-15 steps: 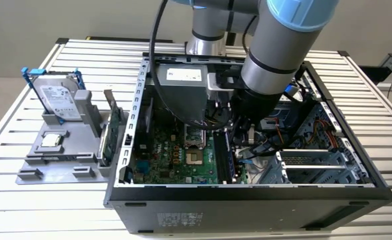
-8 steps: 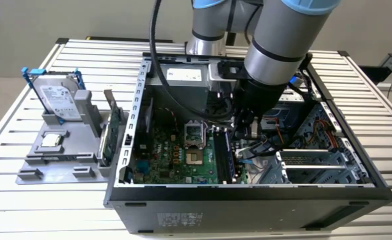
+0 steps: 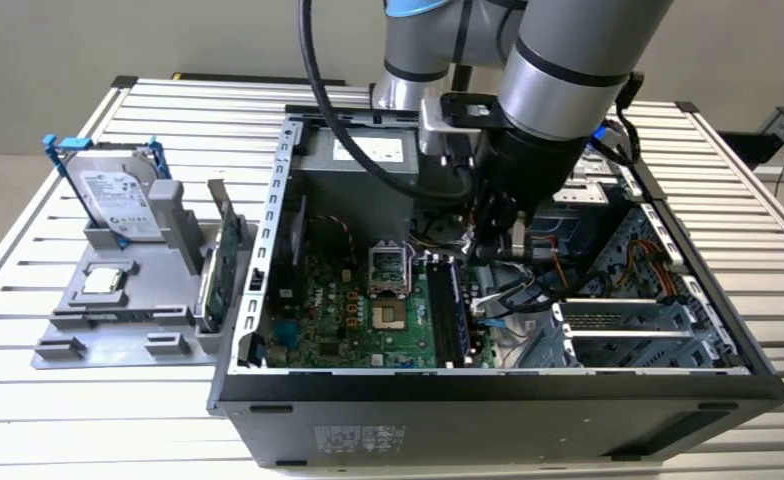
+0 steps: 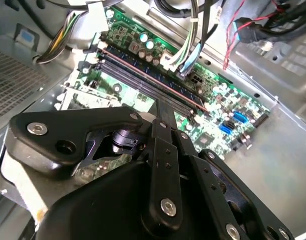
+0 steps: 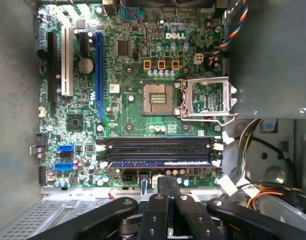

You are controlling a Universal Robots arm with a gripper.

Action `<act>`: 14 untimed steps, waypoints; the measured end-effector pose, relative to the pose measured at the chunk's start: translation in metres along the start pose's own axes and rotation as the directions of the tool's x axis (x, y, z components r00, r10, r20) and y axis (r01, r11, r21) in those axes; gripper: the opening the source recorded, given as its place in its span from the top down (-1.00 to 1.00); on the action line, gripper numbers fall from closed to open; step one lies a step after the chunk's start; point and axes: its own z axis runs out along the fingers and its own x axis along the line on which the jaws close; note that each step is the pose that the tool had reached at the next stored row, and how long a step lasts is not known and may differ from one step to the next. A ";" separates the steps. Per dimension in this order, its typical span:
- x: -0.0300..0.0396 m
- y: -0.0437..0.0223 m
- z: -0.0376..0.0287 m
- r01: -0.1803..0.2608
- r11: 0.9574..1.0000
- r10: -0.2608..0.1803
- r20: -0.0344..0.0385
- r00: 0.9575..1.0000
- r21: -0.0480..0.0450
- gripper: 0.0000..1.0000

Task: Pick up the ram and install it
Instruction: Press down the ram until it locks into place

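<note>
The ram (image 5: pixel 157 163) is a long dark stick with a bluish top edge. It sits in one of the black memory slots on the green motherboard (image 5: pixel 138 70), with empty slots (image 5: pixel 157 146) beside it. In the second wrist view the ram (image 4: pixel 157 82) runs along a slot with a reddish edge. My gripper (image 5: pixel 168 181) hangs just beside the slot row, fingers together and nothing visible between them. Its tips (image 4: pixel 164 107) are well above the board. In the exterior view the arm (image 3: pixel 552 110) reaches down into the open computer case (image 3: pixel 499 385).
A grey fixture (image 3: pixel 125 320) at the exterior view's left holds a hard drive in a blue bracket (image 3: pixel 115 200), a green card (image 3: pixel 225 260) and a small square chip (image 3: pixel 105 282). Loose cables (image 4: pixel 192 45) hang over the board. The open processor socket (image 5: pixel 205 100) lies beyond the slots.
</note>
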 end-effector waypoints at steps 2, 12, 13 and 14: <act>-0.0002 0.0003 -0.0063 0.000 1.000 0.000 0.000 1.000 0.000 1.00; -0.0007 0.0016 -0.0318 0.000 1.000 0.000 0.000 1.000 0.000 1.00; -0.0008 0.0017 -0.0339 0.000 1.000 0.000 0.000 1.000 0.000 1.00; -0.0008 0.0018 -0.0359 0.000 1.000 0.000 0.000 1.000 0.000 1.00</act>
